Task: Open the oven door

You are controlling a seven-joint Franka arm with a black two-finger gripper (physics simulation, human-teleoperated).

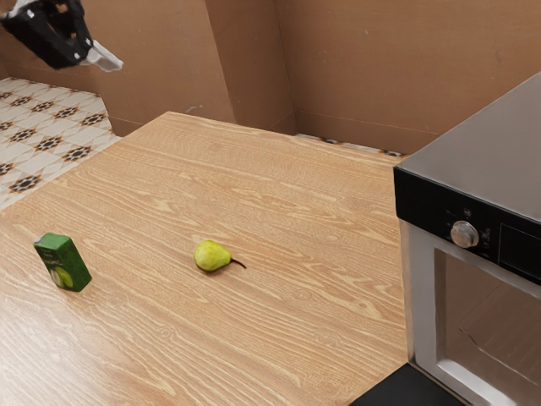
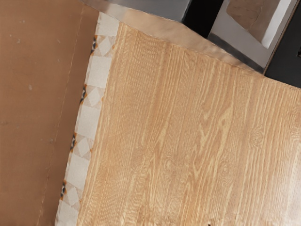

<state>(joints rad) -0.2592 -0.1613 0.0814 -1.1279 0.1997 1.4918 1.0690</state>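
Observation:
My gripper (image 1: pixel 103 57) is high at the exterior view's upper left, far from the oven and partly cut off by the picture's edge. At the exterior view's right stands the oven (image 1: pixel 486 173), with a grey top, a black control strip with a round knob (image 1: pixel 464 234) and a silver-framed front. From its lower front edge a flat black panel (image 1: pixel 410 389) reaches outward; it looks like the door folded down. In the wrist view the oven (image 2: pixel 155 8) and the black panel (image 2: pixel 287 59) lie across the table from my hand.
On the wooden table (image 1: pixel 279 194) a yellow-green pear (image 1: pixel 212 256) lies near the middle, and a green carton (image 1: pixel 63 263) stands toward the exterior view's left. A brown wall (image 1: pixel 363 68) rises beyond the table's far edge. Patterned floor tiles (image 2: pixel 87 120) run along that edge.

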